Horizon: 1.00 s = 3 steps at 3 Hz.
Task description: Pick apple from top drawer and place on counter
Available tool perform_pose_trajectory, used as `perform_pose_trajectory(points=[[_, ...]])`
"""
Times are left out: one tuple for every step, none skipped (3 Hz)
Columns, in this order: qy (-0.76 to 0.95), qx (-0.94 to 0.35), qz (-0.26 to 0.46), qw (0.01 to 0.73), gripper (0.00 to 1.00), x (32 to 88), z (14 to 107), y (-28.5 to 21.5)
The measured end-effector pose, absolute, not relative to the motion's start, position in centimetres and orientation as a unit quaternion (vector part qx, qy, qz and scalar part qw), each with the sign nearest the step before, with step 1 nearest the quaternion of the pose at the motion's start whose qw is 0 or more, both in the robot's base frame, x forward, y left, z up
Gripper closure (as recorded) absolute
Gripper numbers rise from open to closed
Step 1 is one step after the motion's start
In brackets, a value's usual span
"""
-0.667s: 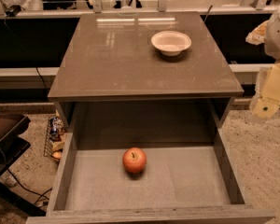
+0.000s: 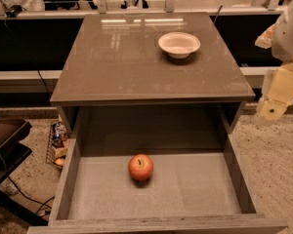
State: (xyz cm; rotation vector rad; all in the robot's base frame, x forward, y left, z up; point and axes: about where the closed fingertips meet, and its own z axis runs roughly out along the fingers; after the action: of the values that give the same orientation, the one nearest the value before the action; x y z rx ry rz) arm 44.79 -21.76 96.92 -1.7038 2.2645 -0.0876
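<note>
Only the arm appears to have moved since the earlier frame, slightly to the left: apple and bowl sit where they were. Lowest in the frame, the top drawer stands pulled out, its pale grey floor open to view between low grey walls. The apple rests on that floor, a little left of the frame's centre and nearer the cabinet than the drawer's front, stem up, touching neither side wall. At the left edge, on the speckled floor, a wire basket of packets sits just beside the cabinet, with a dark stand further left. At the right edge, level with the table's front edge, hangs the tool — a cream-coloured piece below the white arm, outside the drawer and well apart from the apple. Whether it is released or clenched cannot be told. Above the drawer, the table fills the upper middle — glossy grey-brown, with light reflected near its far edge. A white bowl stands upright on it, toward the upper right.
</note>
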Motion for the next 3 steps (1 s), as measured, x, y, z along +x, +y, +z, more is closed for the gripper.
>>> perform_pose_trajectory(points=[[0.781, -0.603, 0.027, 0.161, 0.0, 45.3, 91.4, -21.0], [0.753, -0.611, 0.112, 0.216, 0.0, 43.6, 84.9, -18.2], [0.715, -0.604, 0.185, 0.298, 0.0, 42.0, 80.2, -14.2]])
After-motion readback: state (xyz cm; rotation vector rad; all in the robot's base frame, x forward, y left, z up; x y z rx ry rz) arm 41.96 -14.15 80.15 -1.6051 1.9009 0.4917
